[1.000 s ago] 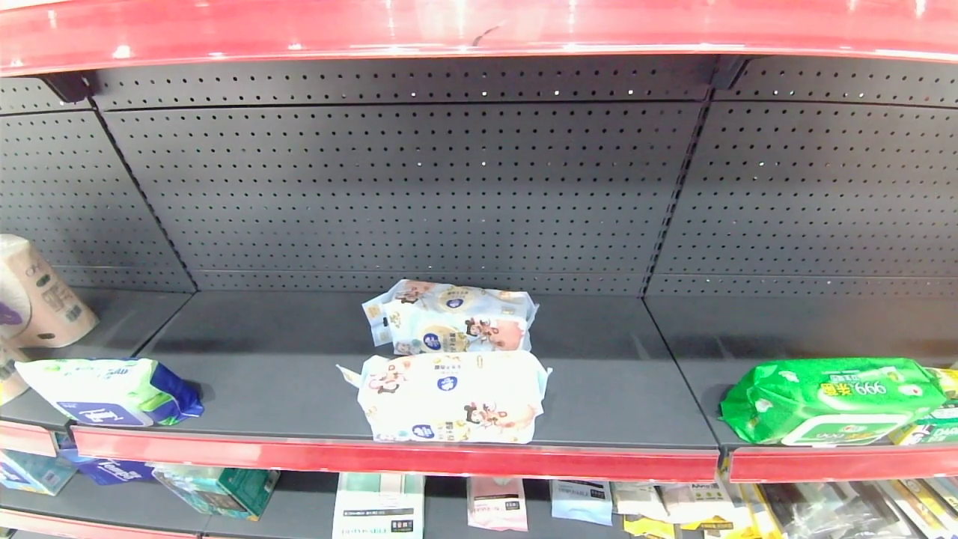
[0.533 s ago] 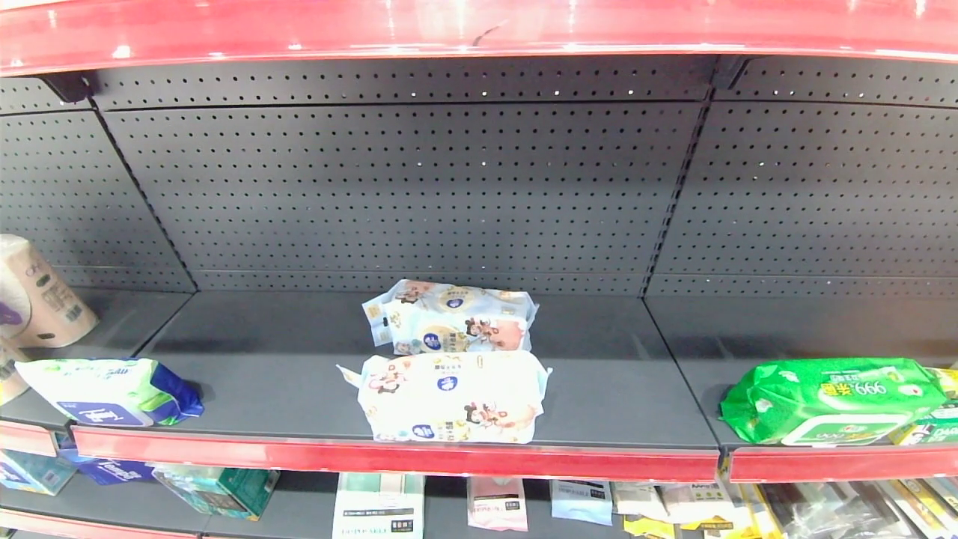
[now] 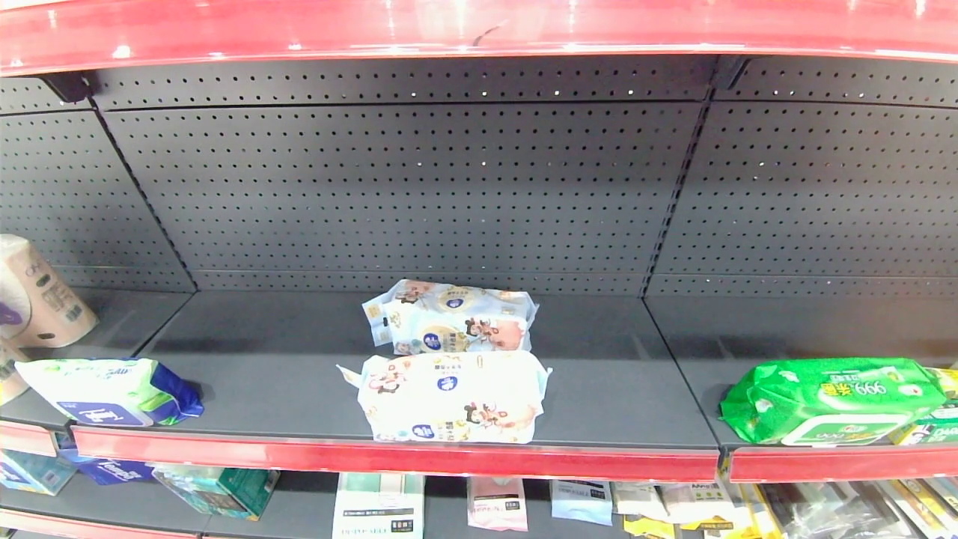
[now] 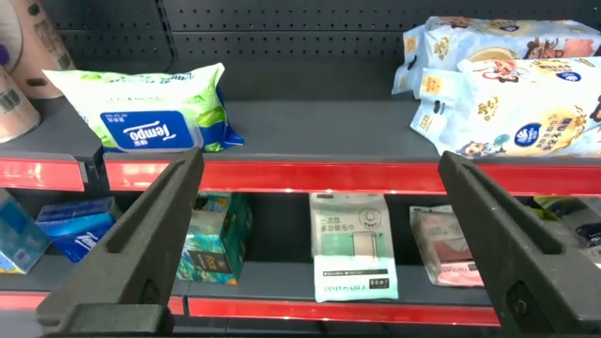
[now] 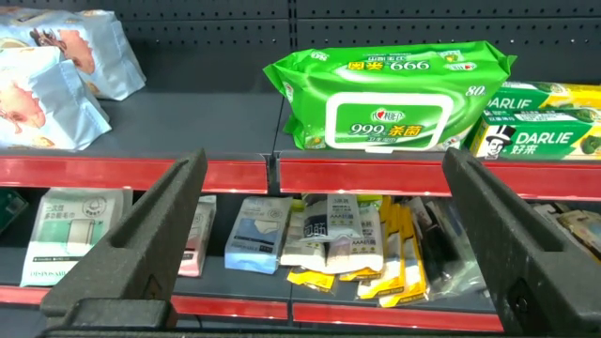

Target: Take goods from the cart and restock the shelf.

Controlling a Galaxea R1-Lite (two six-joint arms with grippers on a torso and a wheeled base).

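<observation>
Two white cartoon-printed packs lie on the grey shelf (image 3: 621, 389): one at the front edge (image 3: 452, 397), one behind it (image 3: 449, 317). The left wrist view has them at its far side, front pack (image 4: 526, 111) and rear pack (image 4: 488, 39). My left gripper (image 4: 319, 239) is open and empty, held in front of the shelf's red lip, level with the shelf below. My right gripper (image 5: 324, 239) is likewise open and empty before the red lip, below a green wipes pack (image 5: 390, 94).
A green wipes pack (image 3: 831, 399) lies on the right bay, a green-blue tissue pack (image 3: 112, 391) and paper rolls (image 3: 37, 296) on the left. The lower shelf holds boxes and sachets (image 3: 378, 505). A red upper shelf (image 3: 479, 26) overhangs. Bare board flanks the two packs.
</observation>
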